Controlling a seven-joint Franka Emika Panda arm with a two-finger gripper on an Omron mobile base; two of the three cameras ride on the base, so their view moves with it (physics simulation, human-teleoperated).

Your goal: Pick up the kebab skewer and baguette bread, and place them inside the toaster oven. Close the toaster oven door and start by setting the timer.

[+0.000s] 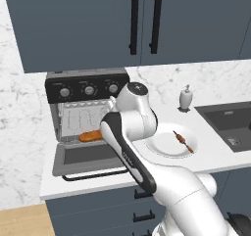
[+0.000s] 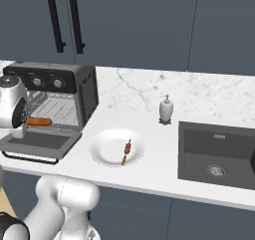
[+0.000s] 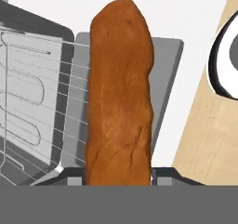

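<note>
My hand view shows the gripper (image 3: 118, 181) clamped on the baguette bread (image 3: 120, 93); my right base view adds the kebab skewer (image 2: 126, 152) on its plate (image 2: 107, 149).

White marble counter with appliances and dishware

The countertop (image 2: 149, 177) carries the toaster oven (image 2: 52, 102) at its left, a white plate (image 2: 107, 149) in the middle, a soap dispenser (image 2: 166, 109) near the backsplash, beside a sunken dark sink (image 2: 219, 154).

i see the baguette bread (image 1: 90, 136) at the toaster oven (image 1: 86, 110) mouth, the kebab skewer (image 1: 183, 141) on a plate (image 1: 164, 149) to its right.
</note>
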